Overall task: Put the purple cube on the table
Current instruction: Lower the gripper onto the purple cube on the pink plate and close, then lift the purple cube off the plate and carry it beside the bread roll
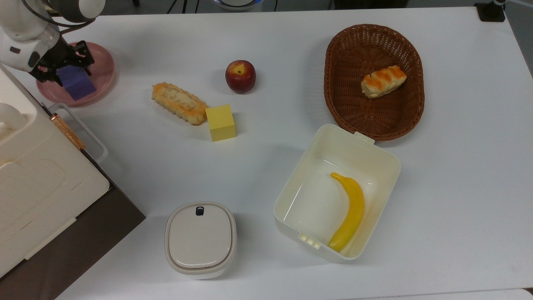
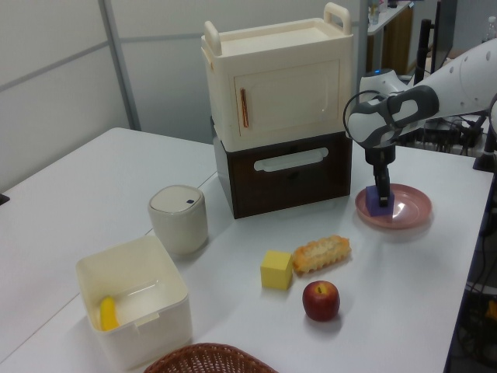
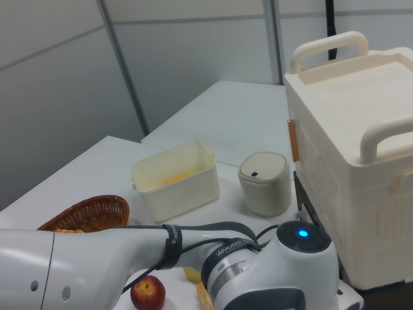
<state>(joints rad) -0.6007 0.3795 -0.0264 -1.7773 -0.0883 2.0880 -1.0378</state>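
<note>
"WANJEED" lettering on arm cable (image 3: 236, 245)

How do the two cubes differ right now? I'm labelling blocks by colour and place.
The purple cube sits in the pink dish with the gripper around its top; the yellow cube stands on the table, touching the long pastry. Both are plain-faced and look alike in size.

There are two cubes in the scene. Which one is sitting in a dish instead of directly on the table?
The purple cube: it sits in the pink dish under the gripper. The yellow cube rests on the white table, touching the bread.
</note>
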